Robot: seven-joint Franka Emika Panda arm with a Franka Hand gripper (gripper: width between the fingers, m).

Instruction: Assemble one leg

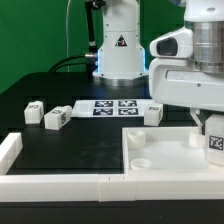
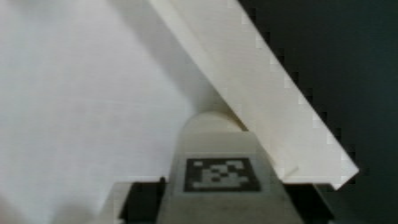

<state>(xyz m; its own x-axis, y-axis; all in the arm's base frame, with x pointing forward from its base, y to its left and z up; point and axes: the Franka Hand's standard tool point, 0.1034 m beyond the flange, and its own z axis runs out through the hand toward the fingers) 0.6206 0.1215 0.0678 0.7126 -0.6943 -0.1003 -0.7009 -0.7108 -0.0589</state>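
Observation:
My gripper point(image 1: 212, 133) is shut on a leg point(image 1: 214, 145), a small white block with a black-and-white tag, at the exterior view's right. It holds the leg over the right part of the big white square panel point(image 1: 165, 165), beside the panel's raised rim. In the wrist view the leg point(image 2: 221, 160) stands between my dark fingers point(image 2: 150, 200), with the gripper point(image 2: 222, 203) above the panel's flat face point(image 2: 89, 100) and next to its rim point(image 2: 249, 80). I cannot tell whether the leg touches the panel. A round socket point(image 1: 141, 159) shows on the panel.
Two loose legs point(image 1: 33, 112) point(image 1: 55, 120) lie at the exterior view's left and a third point(image 1: 152, 114) lies behind the panel. The marker board point(image 1: 105, 107) lies at the back middle. A white rail point(image 1: 55, 184) runs along the front left. The arm's base point(image 1: 117, 55) stands behind.

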